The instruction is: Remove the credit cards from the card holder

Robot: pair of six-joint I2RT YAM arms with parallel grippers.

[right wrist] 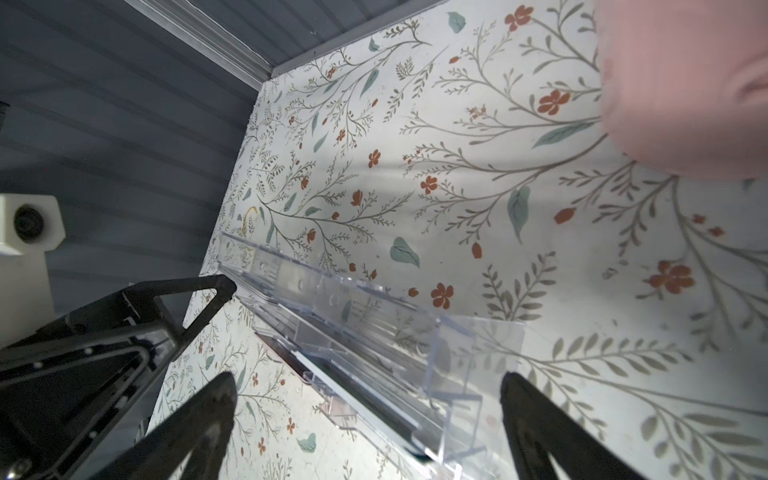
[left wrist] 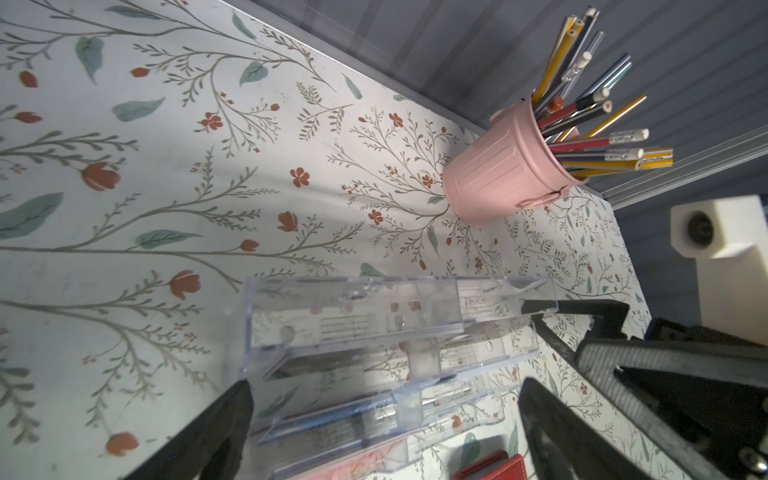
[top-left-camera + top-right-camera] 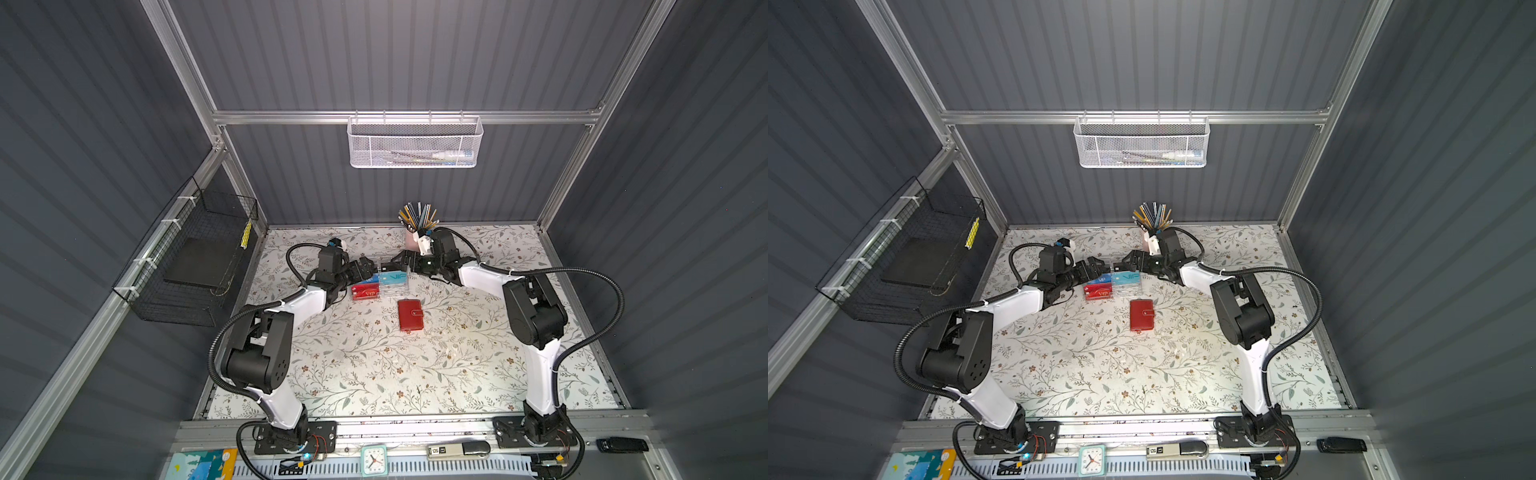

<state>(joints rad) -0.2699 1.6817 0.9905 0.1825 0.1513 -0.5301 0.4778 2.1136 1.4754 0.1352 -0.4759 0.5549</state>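
Both arms' jaws spread wide: left gripper (image 2: 386, 386) and right gripper (image 1: 369, 378) at clear box (image 3: 395, 284) nr desk's (image 3: 374, 365) back edge. Red card holder (image 3: 410, 315) lies shut mid-desk, untouched. Best approach, prob.: one pins holder, other lifts snap tab (image 3: 419, 309) gently.

The right claw (image 1: 368, 381) stands wide, straddling the clear box (image 1: 353, 316).

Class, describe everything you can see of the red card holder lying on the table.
The card holder is a small red booklet wallet, leather-like, with a snap tab folded over its right-hand edge in both top views. It is shut and lies flat on the flowered table, just nearer the camera than the clear box. Only the table touches it.
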